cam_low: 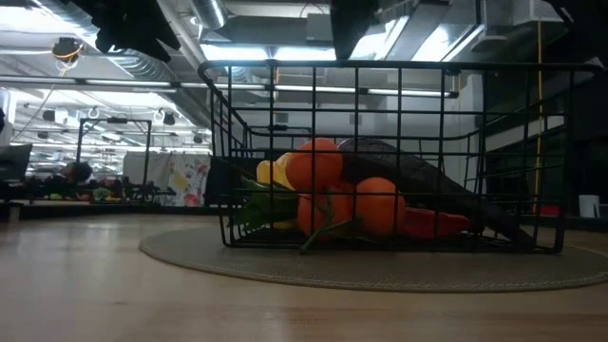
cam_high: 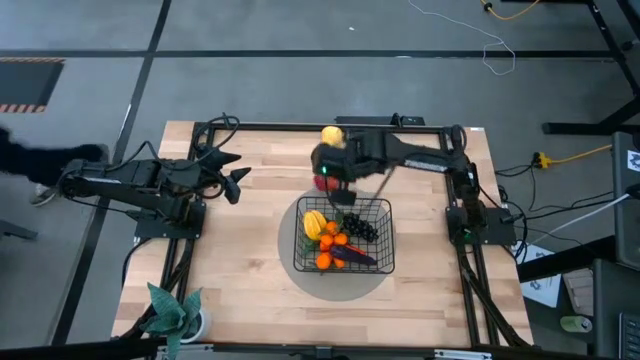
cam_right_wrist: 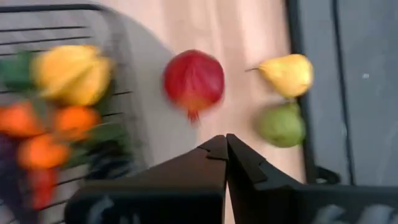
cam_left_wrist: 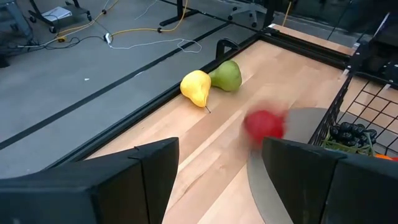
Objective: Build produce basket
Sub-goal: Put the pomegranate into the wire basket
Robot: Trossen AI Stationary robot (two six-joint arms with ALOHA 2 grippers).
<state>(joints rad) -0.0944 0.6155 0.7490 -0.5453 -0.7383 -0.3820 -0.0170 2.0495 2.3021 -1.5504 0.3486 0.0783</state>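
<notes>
The round red pomegranate (cam_right_wrist: pixel 193 81) lies mid-frame just beyond the empty, closed right gripper (cam_right_wrist: pixel 226 142), beside the black wire-mesh basket (cam_right_wrist: pixel 118 37), with the right arm nearer than the left.

Black wire basket (cam_high: pixel 344 236); pale wood-plank table (cam_high: pixel 250 250), matt.
</notes>
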